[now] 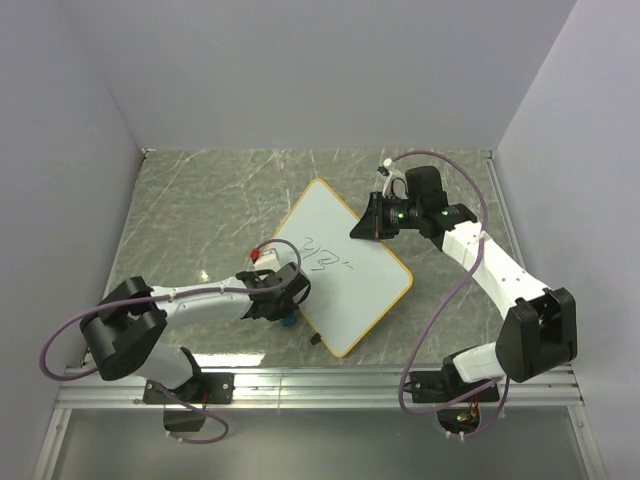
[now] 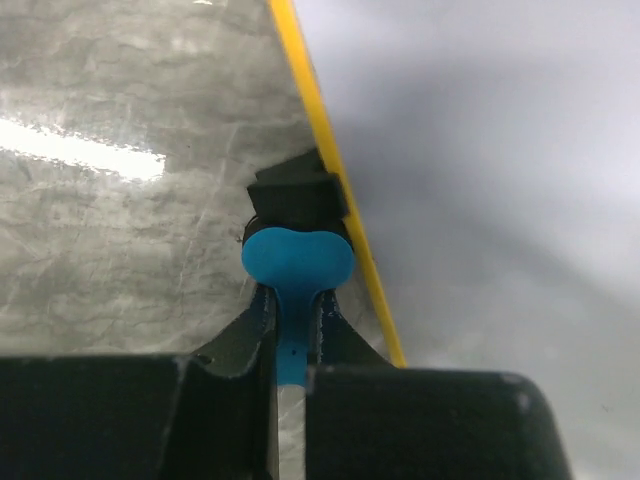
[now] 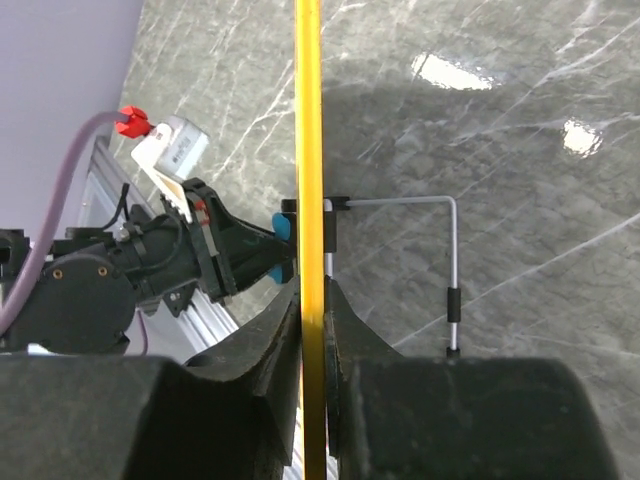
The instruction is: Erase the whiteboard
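Note:
The whiteboard [image 1: 350,285] stands tilted and cornerwise on the table, with a yellow-orange frame and black scribbles [image 1: 325,255] near its middle. My left gripper [image 1: 287,303] is at its left edge, shut on the blue eraser [image 1: 288,321]. In the left wrist view the gripper [image 2: 292,310] pinches the eraser's stem [image 2: 297,260] just in front of a black clip [image 2: 295,195] on the frame [image 2: 325,150]. My right gripper [image 1: 362,228] is shut on the board's upper right edge. In the right wrist view the gripper [image 3: 312,300] clamps the frame [image 3: 309,120] edge-on.
A second black clip [image 1: 315,339] sits on the board's lower left edge. A bent metal rod [image 3: 452,260] runs from a clip behind the board. Grey walls enclose the marbled table [image 1: 200,210]. An aluminium rail [image 1: 320,385] runs along the near edge.

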Motion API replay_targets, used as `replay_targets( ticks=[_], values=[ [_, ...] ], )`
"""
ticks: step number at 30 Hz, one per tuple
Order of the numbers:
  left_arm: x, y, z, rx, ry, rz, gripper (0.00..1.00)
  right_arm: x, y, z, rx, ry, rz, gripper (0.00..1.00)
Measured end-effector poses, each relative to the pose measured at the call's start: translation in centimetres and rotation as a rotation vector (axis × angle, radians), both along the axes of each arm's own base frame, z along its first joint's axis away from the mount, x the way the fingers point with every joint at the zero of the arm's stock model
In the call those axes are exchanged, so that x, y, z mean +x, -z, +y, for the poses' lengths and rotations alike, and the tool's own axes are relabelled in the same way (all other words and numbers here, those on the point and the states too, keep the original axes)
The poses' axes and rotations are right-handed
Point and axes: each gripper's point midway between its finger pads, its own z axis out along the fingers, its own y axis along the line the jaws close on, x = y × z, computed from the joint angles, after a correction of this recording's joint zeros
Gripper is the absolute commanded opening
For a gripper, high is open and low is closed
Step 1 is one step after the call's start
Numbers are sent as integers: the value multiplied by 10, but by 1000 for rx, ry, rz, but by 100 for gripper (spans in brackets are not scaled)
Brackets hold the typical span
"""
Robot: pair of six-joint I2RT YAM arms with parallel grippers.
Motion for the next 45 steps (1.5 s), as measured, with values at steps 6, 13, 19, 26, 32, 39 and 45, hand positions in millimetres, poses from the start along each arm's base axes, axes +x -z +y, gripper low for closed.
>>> replay_targets(
  ticks=[6, 13, 19, 26, 32, 39, 45],
  values=[
    [8, -35, -15, 46, 124, -41, 0, -3, -2, 1, 18, 1, 8, 0],
    [50, -187, -103, -309, 305, -363, 0, -4, -4, 3, 35, -2, 8, 0],
    [40, -187, -147, -403, 497, -384, 0, -3, -4, 3, 39, -2, 8, 0],
    [36, -156, -162, -364, 548, -339, 0, 2, 7, -7, 19, 30, 26, 0],
    [52, -144, -140, -362, 508, -337, 0, 3, 7, -7, 16, 35, 23, 0],
    [109, -68, -18, -150, 281, -261, 0, 2, 10, -9, 13, 62, 61, 0],
    [107, -39, 10, -51, 282, -204, 0, 1, 10, -8, 21, 83, 91, 0]
  ],
)
